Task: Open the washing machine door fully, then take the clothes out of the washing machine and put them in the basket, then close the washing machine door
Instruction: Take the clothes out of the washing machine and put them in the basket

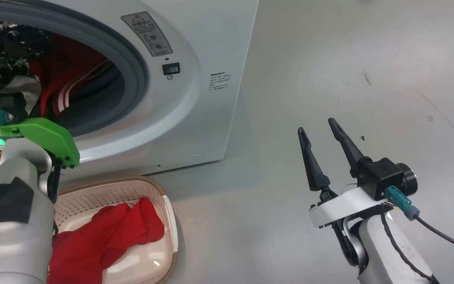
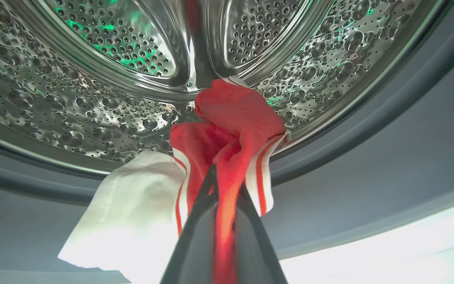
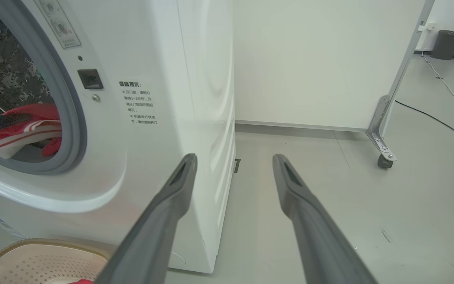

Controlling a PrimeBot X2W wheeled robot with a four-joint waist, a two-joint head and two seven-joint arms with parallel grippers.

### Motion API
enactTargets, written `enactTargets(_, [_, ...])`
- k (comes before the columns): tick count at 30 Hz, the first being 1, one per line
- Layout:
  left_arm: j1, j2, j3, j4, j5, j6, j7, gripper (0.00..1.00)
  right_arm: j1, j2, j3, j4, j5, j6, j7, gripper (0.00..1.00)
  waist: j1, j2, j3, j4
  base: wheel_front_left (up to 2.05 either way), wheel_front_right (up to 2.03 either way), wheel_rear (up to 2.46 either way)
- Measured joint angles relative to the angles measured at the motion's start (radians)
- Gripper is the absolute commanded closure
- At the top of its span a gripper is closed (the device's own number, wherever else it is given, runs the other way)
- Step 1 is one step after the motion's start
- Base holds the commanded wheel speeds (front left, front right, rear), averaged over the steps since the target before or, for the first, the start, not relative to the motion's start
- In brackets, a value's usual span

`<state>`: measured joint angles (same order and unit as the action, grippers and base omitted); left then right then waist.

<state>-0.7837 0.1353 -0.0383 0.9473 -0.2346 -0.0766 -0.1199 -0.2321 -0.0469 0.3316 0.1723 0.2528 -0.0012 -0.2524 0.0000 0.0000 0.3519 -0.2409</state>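
The white washing machine (image 1: pixel 203 47) stands at the upper left with its steel drum (image 2: pixel 93 102) exposed; the washing machine door is out of view. My left gripper (image 2: pixel 227 179) reaches into the drum and is shut on the clothes, a red garment (image 2: pixel 239 114) with a white panel and striped trim. The same garment (image 1: pixel 65 83) hangs at the grey seal. A plain red garment (image 1: pixel 108 236) lies in the cream basket (image 1: pixel 112 193) on the floor below the opening. My right gripper (image 1: pixel 316 125) is open and holds nothing, off to the right of the machine (image 3: pixel 152 157).
Grey floor (image 1: pixel 329 59) stretches to the right of the machine. In the right wrist view a white partition on a caster wheel (image 3: pixel 384 159) stands behind, with a cable (image 3: pixel 440 122) on the floor and a black bin (image 3: pixel 447 43) far back.
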Motion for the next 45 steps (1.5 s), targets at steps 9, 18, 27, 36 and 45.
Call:
enactTargets(9, [0.077, -0.007, -0.012, 0.008, 0.000, -0.013, -0.076, 1.00, 0.045, 0.000, -0.015, 0.019, 0.000, 0.010, 0.000, 0.00, 0.0000, 0.0000, -0.077, 0.051, 0.00, 0.00, 0.00])
enactTargets(18, [0.144, -0.016, -0.018, -0.058, -0.001, -0.021, -0.123, 1.00, 0.080, -0.001, -0.024, 0.026, 0.000, 0.021, 0.000, 0.00, 0.0000, 0.0000, -0.147, 0.094, 0.00, 0.00, 0.00])
enactTargets(27, [0.217, -0.017, -0.031, -0.134, 0.012, -0.026, -0.128, 1.00, 0.104, -0.001, -0.040, 0.028, -0.004, 0.027, 0.000, 0.00, 0.0000, 0.0000, -0.187, 0.116, 0.00, 0.00, 0.00])
enactTargets(36, [0.243, -0.018, -0.032, -0.286, 0.027, -0.026, -0.129, 1.00, 0.120, -0.002, -0.046, 0.027, -0.009, 0.035, 0.000, 0.00, 0.0000, 0.0000, -0.204, 0.131, 0.00, 0.00, 0.00])
enactTargets(45, [0.313, -0.021, -0.037, -0.439, 0.042, -0.026, -0.129, 1.00, 0.124, -0.001, -0.051, 0.027, -0.011, 0.043, 0.000, 0.00, 0.0000, 0.0000, -0.214, 0.143, 0.00, 0.00, 0.00])
